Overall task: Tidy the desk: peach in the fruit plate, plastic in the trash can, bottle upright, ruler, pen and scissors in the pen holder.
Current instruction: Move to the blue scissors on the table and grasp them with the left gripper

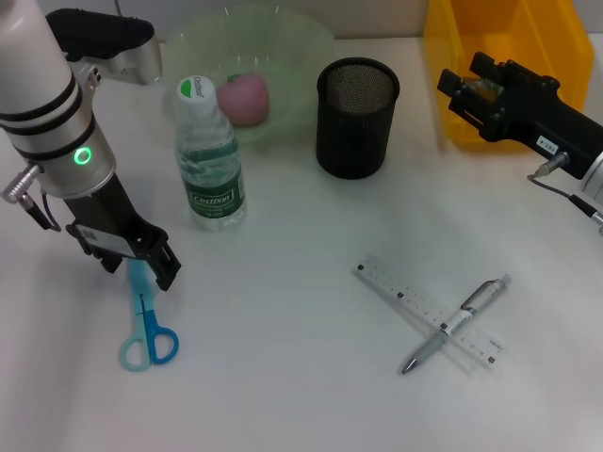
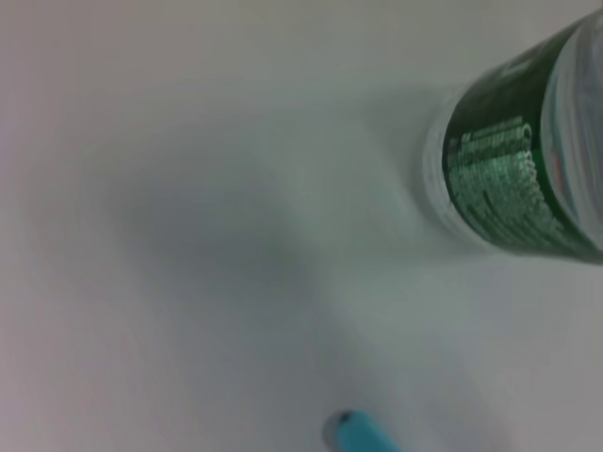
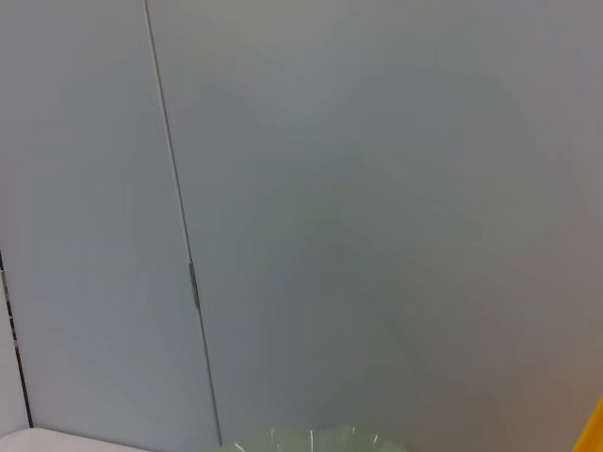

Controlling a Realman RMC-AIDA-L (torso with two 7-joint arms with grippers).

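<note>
Currently on the scissors step: peach (image 1: 244,99) already sits in the green fruit plate (image 1: 306,56), water bottle (image 1: 208,155) stands upright. My left gripper (image 1: 141,261) is low over the blades of the blue scissors (image 1: 146,326), handles pointing toward me; whether its fingers have closed I cannot tell. My right gripper (image 1: 468,89) hangs parked, fingers apart, before the yellow trash can (image 1: 452,38). Next I judge: secure the blades, lift, carry to the black mesh pen holder (image 1: 356,118). Ruler (image 1: 429,311) and pen (image 1: 454,323) lie crossed, untouched.
</note>
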